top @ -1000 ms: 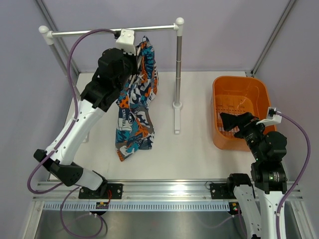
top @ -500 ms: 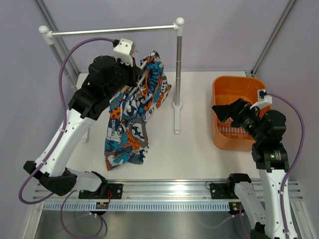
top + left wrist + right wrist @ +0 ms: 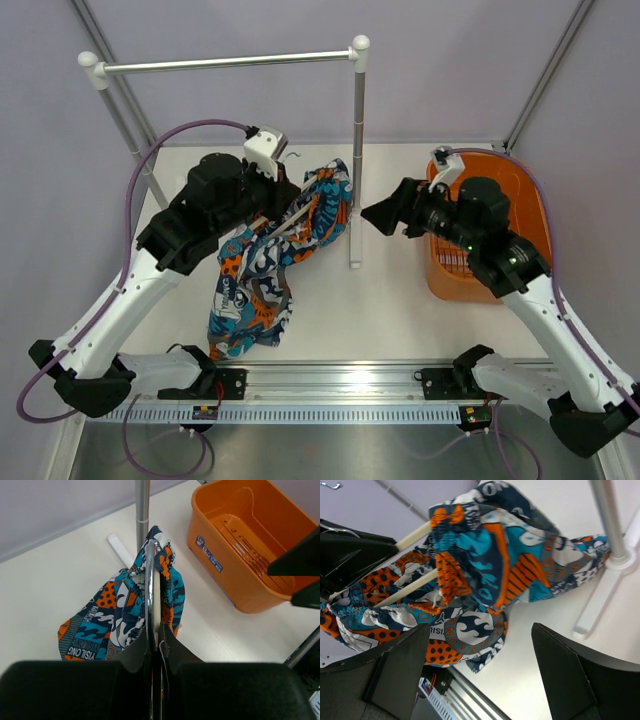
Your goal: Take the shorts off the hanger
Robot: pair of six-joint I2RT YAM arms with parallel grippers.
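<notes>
Clamping the hanger (image 3: 295,212), left tool (image 3: 156,649) points it toward 2 o'clock; shorts (image 3: 258,275) drape toward 7; right tool (image 3: 480,630) gapes.

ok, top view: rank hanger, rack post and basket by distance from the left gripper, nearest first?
1. hanger: clamped in the left gripper, left of centre, with the shorts draped on it.
2. rack post: upright at mid-table, just right of the shorts.
3. basket: far right, beyond the post.
</notes>
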